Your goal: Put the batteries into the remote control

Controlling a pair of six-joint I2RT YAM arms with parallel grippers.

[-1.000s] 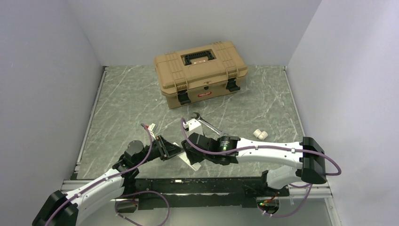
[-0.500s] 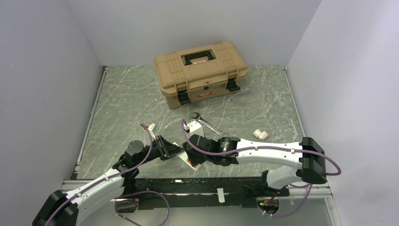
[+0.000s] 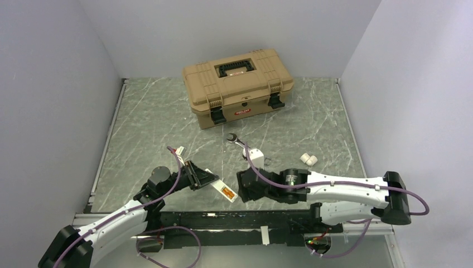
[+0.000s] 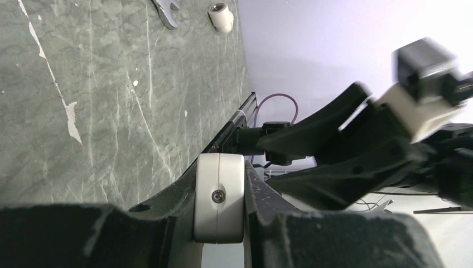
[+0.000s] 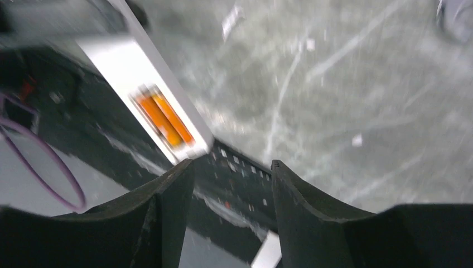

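Observation:
The remote control (image 3: 222,188) is a slim white bar with its orange-brown recess (image 3: 227,193) facing up, held just above the table near the front rail. My left gripper (image 3: 202,177) is shut on its left end. In the left wrist view the remote control's end face (image 4: 219,204) with one screw sits clamped between the fingers (image 4: 262,195). My right gripper (image 3: 241,187) is open and empty, just right of the remote's free end. Its wrist view, blurred, shows the remote control (image 5: 139,72) to the upper left of the right gripper (image 5: 231,173). The batteries are in the remote's recess.
A tan toolbox (image 3: 237,84) stands shut at the back. A steel wrench (image 3: 241,145) lies mid-table behind the right arm, its end also showing in the left wrist view (image 4: 166,11). A small white cylindrical piece (image 3: 308,159) lies to the right. The black rail (image 3: 234,218) runs along the front.
My right arm has drawn back to the right, off the remote control, so the orange-brown recess now shows. The left arm and the remote have stayed put.

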